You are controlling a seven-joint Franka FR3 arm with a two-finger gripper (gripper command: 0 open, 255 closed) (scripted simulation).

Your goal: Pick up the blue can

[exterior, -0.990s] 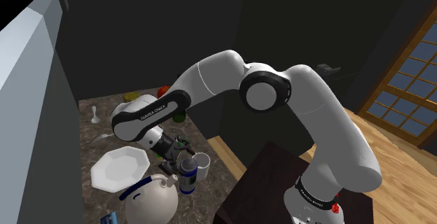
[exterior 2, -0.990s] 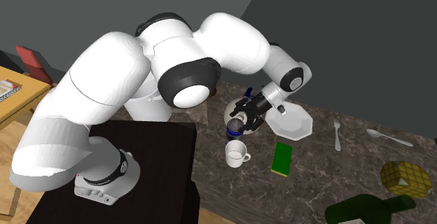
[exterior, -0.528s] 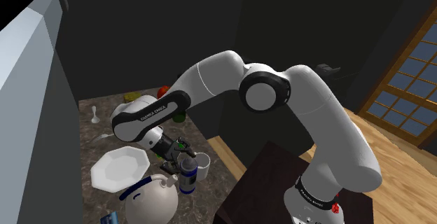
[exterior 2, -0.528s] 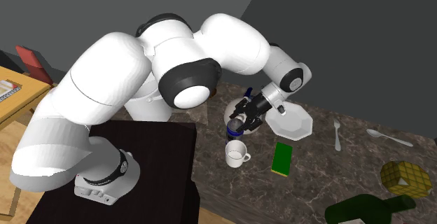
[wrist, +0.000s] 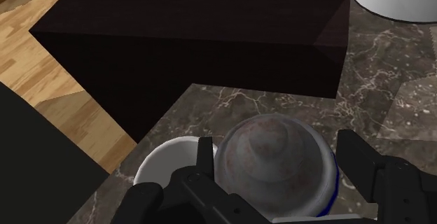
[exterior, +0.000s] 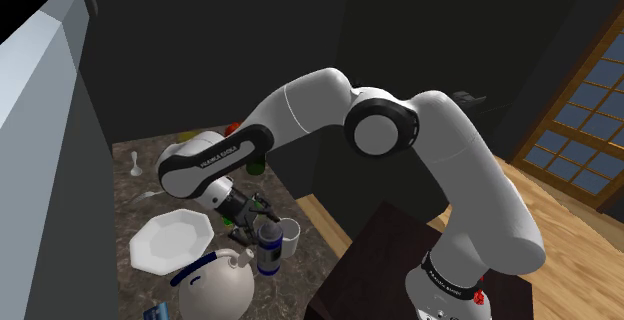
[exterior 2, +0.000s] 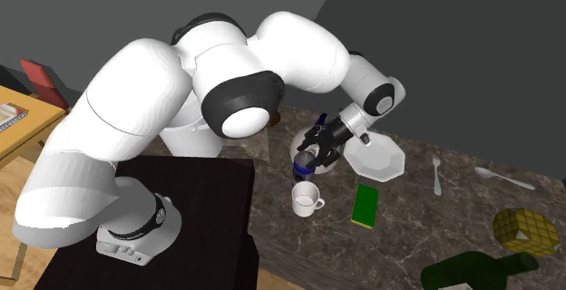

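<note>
Blue-banded can (wrist: pixel 276 166) stands upright on the marble tabletop (wrist: pixel 392 68), just beside a white mug (wrist: pixel 164 163). The gripper (wrist: pixel 276 144) has its fingers straddling the can's domed top, apart and seemingly not yet clamped. Close squarely on its sides, then lift straight up, clear of the mug.

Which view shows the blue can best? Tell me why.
Shoulder view: the blue can stands nearly whole beside the white mug. Wrist view gives its grey top inside the open gripper; second exterior view, a glimpse.

white mug (exterior 2: pixel 306 200), plate (exterior 2: pixel 388 159), fork (exterior 2: pixel 436 176), green bottle (exterior 2: pixel 472 271)
</note>
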